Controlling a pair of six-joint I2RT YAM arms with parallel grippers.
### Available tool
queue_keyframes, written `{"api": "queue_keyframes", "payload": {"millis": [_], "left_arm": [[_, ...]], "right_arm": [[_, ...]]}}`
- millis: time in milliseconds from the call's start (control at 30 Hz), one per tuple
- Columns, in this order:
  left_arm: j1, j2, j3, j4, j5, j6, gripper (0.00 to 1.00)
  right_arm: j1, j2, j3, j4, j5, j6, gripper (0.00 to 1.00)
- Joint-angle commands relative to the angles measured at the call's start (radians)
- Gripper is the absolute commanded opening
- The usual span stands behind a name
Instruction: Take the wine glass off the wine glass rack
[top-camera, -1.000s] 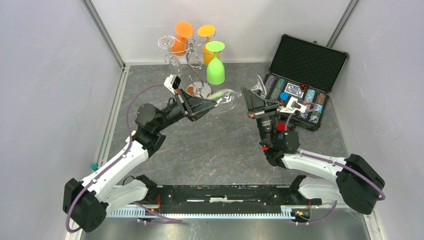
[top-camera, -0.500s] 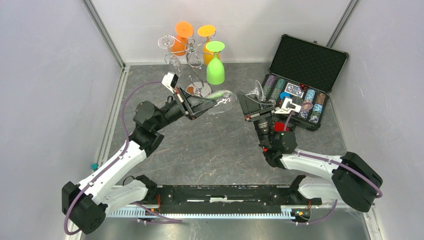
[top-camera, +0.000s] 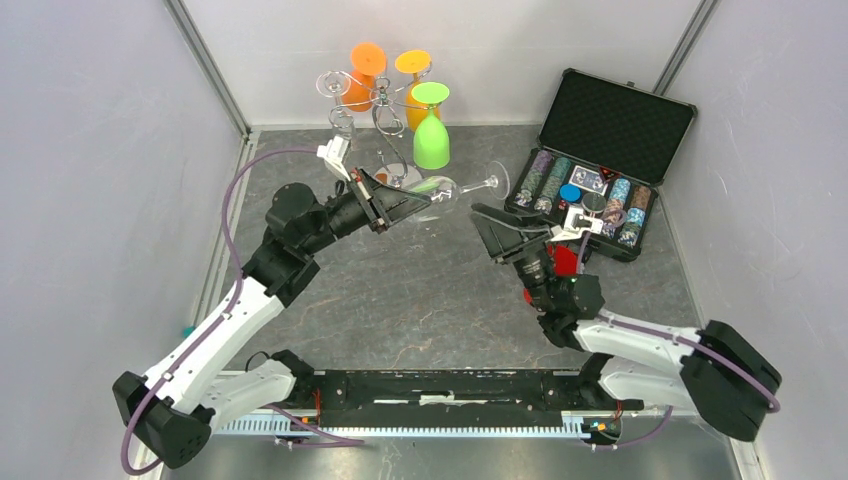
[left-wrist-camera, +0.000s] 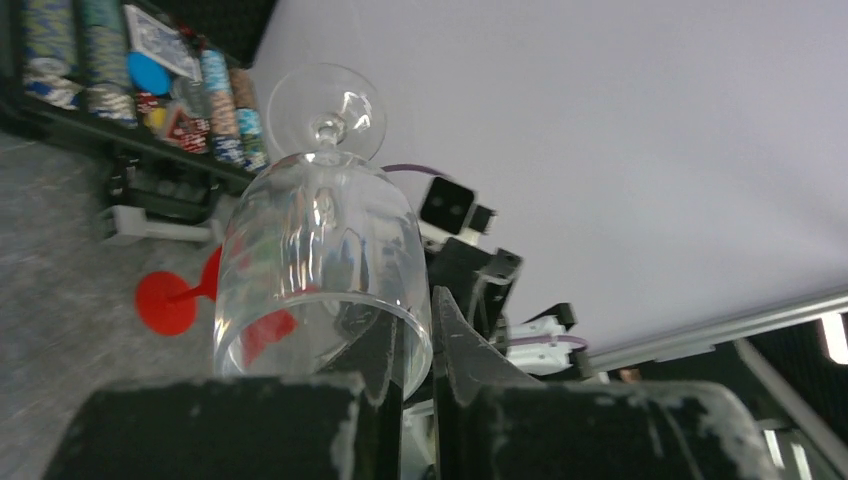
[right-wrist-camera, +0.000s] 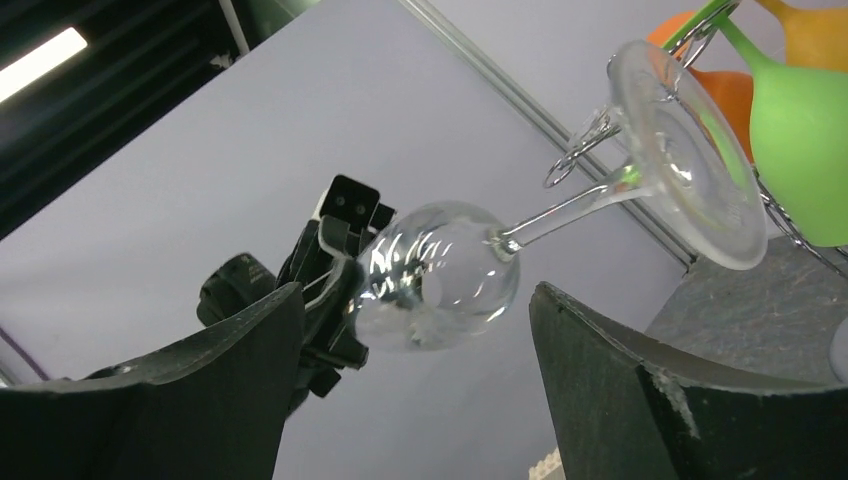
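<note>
You see only part of the wine glass rack (top-camera: 383, 112) behind the left gripper (top-camera: 428, 197); the green glass (right-wrist-camera: 800, 150) is fully in frame.

There's rack (top-camera: 402, 177) x1, case (top-camera: 617, 125) x1, green glass (top-camera: 431, 140) x1, orange glass (top-camera: 367, 58) x2, clear glass (top-camera: 440, 190) x2 I think, the racked one's faint.

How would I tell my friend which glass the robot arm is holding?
Start at the shiny silver wine glass rack at the back. Just in front of it, the left gripper pinches the rim of a clear wine glass. The green glass and orange glasses hang on the rack; this one is see-through and lies sideways in the air.
</note>
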Motion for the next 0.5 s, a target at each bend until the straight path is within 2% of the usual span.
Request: {"api": "queue_keyframes", "payload": {"millis": [0, 67, 167, 300, 467], "left_arm": [[-0.003, 0.021, 0.138, -0.231, -0.048, 0.236, 0.02], [-0.005, 0.057, 0.209, -0.377, -0.055, 0.323, 0.02], [-0.022, 0.114, 0.310, -0.549, -0.096, 0.435, 0.02], [-0.086, 0.205, 0.443, -0.783, -0.272, 0.570, 0.02], [-0.180, 0.345, 0.559, -0.903, -0.355, 0.646, 0.02]], "right_arm": [[0.002, -0.138, -0.042, -0.194, -0.082, -0.052, 0.88], [0.002, -0.221, -0.043, -0.360, -0.081, -0.112, 0.88], [0.002, -0.353, 0.016, -0.694, -0.029, -0.234, 0.87], [0.001, -0.459, 0.163, -1.156, 0.156, -0.416, 0.86], [0.001, -0.515, 0.286, -1.455, 0.376, -0.547, 0.85]]}}
